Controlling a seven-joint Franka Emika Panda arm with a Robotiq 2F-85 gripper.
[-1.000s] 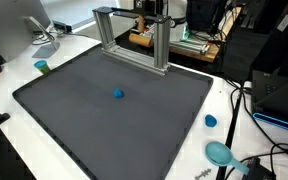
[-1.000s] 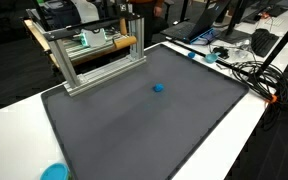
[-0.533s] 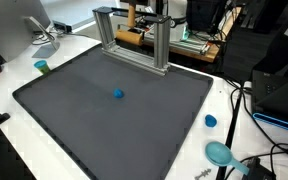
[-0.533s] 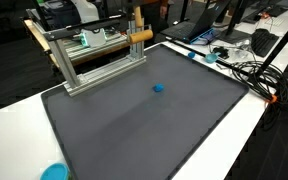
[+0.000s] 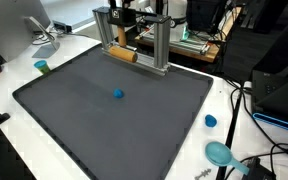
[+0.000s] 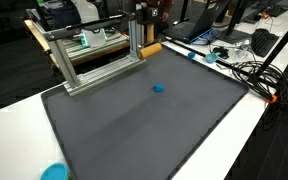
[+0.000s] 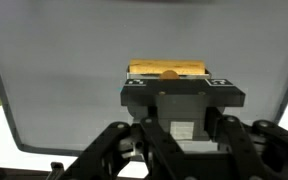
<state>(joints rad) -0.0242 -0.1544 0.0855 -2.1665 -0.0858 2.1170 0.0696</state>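
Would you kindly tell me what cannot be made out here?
End effector fingertips: hidden by its own body in the wrist view.
Teal object: cut off by the bottom edge in an exterior view.

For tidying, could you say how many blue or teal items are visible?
4: blue ball on the mat; blue cap and teal dish on the table beside it; teal cup at the opposite edge. Others may be hidden.
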